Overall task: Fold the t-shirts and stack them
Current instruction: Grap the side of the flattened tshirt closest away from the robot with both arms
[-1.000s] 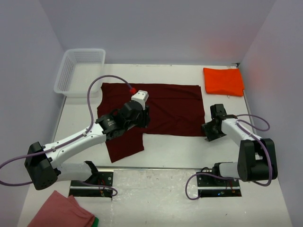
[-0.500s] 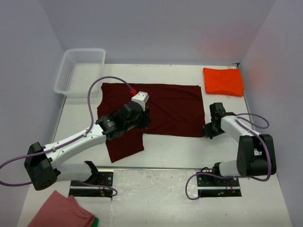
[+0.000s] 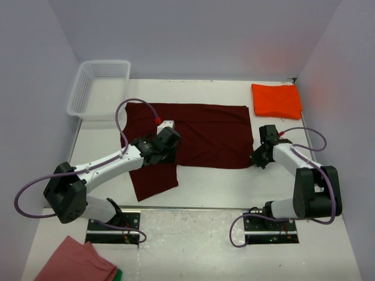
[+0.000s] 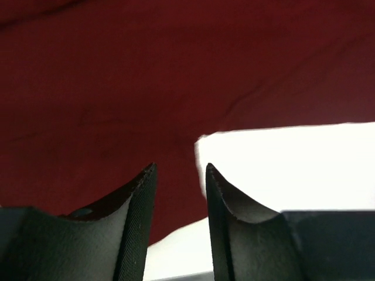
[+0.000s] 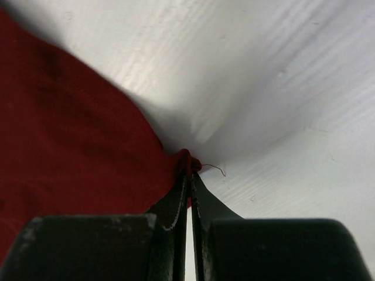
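The maroon t-shirt [image 3: 205,132] is spread mid-desk, and the orange t-shirt [image 3: 276,100] is folded at the far right corner. The maroon near-right corner is pinched in the closed right gripper [image 5: 188,175]. The left gripper [image 4: 180,167] hangs half-open and empty, so the hem should be gripped before lifting.

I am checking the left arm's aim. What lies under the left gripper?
Below the open left gripper lies the maroon t-shirt's edge, beside bare white table. In the top view the arm hides this spot; anything beneath the cloth cannot be seen.
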{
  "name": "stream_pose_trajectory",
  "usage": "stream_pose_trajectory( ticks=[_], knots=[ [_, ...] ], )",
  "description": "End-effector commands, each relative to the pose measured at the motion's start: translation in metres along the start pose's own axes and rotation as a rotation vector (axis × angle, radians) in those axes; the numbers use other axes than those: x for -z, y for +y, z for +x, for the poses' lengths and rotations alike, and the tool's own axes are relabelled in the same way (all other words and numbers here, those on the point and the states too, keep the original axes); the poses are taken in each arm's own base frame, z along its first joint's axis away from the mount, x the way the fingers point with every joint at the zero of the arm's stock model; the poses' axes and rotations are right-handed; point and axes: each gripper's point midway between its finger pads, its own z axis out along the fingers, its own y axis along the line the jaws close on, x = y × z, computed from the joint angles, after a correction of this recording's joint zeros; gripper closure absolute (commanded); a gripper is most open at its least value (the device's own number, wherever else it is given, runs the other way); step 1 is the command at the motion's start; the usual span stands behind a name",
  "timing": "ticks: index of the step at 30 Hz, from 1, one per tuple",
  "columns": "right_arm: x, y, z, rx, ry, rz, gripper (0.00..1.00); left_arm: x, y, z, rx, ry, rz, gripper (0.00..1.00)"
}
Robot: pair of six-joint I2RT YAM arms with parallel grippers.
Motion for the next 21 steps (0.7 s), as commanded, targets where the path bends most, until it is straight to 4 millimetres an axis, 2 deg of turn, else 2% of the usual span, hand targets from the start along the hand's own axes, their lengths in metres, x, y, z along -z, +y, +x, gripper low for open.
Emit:
stream_pose_trajectory(
  ticks=[1, 3, 4, 5, 9, 13, 16, 17, 18, 21],
  knots=[
    [0.006, 0.025, -0.012, 0.136, -0.045, -0.112, 1.0, 0.004, 0.033, 0.025, 0.069, 0.124, -0.196, 0.6],
    [0.005, 0.029, -0.013, 0.148, -0.044, -0.121, 1.0, 0.012, 0.043, 0.03, 0.144, 0.153, -0.297, 0.6],
    [0.004, 0.034, -0.01, 0.159, -0.025, -0.147, 1.0, 0.022, 0.054, 0.041, 0.207, 0.184, -0.365, 0.59],
    [0.004, 0.035, -0.008, 0.165, -0.016, -0.151, 1.0, 0.026, 0.059, 0.044, 0.231, 0.184, -0.389, 0.59],
    [0.002, 0.04, -0.003, 0.192, 0.021, -0.175, 1.0, 0.039, 0.078, 0.065, 0.404, 0.247, -0.41, 0.55],
    [0.007, 0.043, -0.004, 0.198, -0.008, -0.217, 1.0, 0.05, 0.089, 0.078, 0.542, 0.262, -0.426, 0.5],
    [0.006, 0.045, 0.001, 0.215, 0.024, -0.232, 1.0, 0.055, 0.093, 0.093, 0.539, 0.328, -0.458, 0.36],
    [0.006, 0.045, 0.002, 0.216, 0.029, -0.231, 1.0, 0.057, 0.101, 0.092, 0.529, 0.32, -0.503, 0.34],
    [0.006, 0.045, 0.002, 0.22, 0.03, -0.234, 1.0, 0.064, 0.112, 0.099, 0.511, 0.348, -0.566, 0.33],
    [0.009, 0.045, 0.004, 0.219, 0.025, -0.255, 1.0, 0.062, 0.119, 0.111, 0.511, 0.388, -0.587, 0.32]
  ],
)
